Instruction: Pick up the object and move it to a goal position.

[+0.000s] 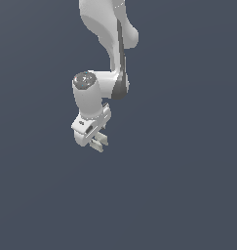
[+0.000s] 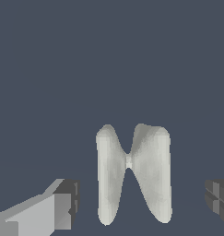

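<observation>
In the wrist view, from left to right: a pale grey gripper finger with a dark pad (image 2: 67, 203), then the small pale grey-white object of two flat slabs pinched together at the middle (image 2: 132, 173), then the second dark pad (image 2: 218, 199) at the frame edge. The white two-finger gripper (image 1: 99, 143) stands wide open and holds nothing; the object lies between the fingers, clear of both.

Risk: closing off-centre could push or tip the object instead of clamping it.

In the exterior view the object shows as two small pale slabs just below the gripper. No goal marker is visible. The right finger is cut off.
</observation>
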### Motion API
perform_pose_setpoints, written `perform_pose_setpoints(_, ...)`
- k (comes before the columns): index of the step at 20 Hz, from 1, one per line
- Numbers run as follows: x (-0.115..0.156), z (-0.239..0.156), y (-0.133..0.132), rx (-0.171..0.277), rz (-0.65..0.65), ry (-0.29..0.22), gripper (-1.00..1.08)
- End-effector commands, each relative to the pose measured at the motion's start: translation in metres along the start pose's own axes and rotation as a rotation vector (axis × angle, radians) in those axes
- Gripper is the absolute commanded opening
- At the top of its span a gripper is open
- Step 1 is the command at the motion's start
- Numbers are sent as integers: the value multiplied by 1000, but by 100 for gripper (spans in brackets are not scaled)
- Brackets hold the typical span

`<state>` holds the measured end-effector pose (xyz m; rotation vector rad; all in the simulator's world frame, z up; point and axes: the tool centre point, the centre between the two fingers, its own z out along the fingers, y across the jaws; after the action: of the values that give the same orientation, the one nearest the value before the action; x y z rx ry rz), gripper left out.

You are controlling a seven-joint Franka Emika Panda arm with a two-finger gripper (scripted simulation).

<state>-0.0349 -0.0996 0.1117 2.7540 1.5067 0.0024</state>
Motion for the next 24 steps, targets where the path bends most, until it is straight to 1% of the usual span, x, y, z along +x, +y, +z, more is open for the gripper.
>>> perform_pose_setpoints(1, -2, 2, 0, 2, -18, 0, 100)
perform_pose_setpoints(9, -3, 6, -1, 3, -23, 0, 100)
perform_pose_setpoints(18, -4, 45, -2, 3, -26, 0, 100)
perform_pose_setpoints(23, -3, 53, -1, 3, -27, 0, 100)
perform_pose_setpoints(24, -3, 53, -1, 3, -27, 0, -100)
